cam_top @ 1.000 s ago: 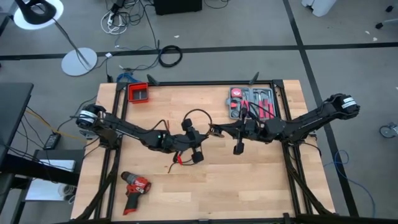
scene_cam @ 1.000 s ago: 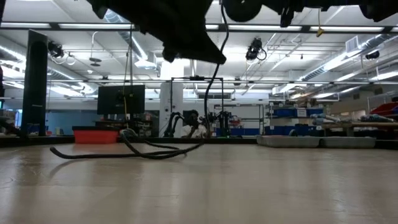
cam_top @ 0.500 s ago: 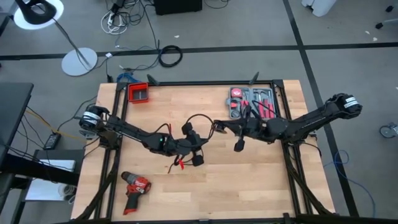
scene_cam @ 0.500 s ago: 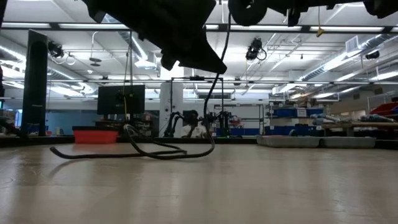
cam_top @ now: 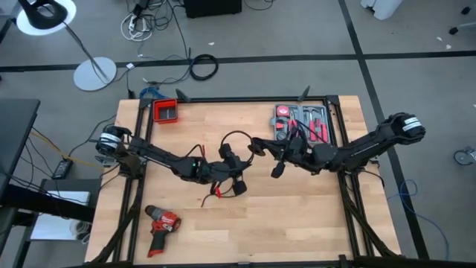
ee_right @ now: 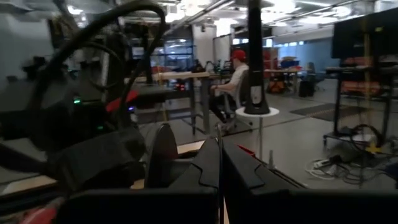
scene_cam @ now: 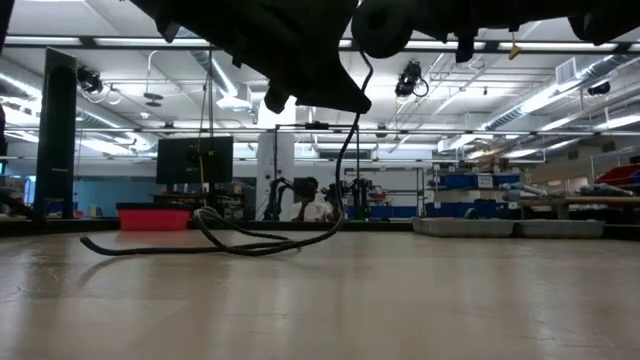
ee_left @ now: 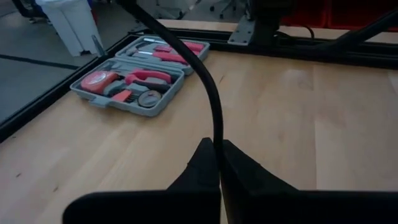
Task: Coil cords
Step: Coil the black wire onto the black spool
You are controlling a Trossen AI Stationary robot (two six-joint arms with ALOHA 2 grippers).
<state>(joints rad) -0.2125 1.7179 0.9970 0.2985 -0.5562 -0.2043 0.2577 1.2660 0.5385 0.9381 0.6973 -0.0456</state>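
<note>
near table's back edge, grey tool case [cam_top: 301,123] holding red tools, left claw [cam_top: 227,154] clamped on cord [cam_top: 236,137], right claw [cam_top: 255,144] together

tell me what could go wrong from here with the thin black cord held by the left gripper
The left gripper is shut on the thin black cord by a narrow pinch, so a pull might slip it free. The right gripper is shut on nothing close by above mid-table, so the two arms could bump as they wind. The slack loop lies loose on the light wooden table and may snag or uncoil rather than form a neat bundle.
</note>
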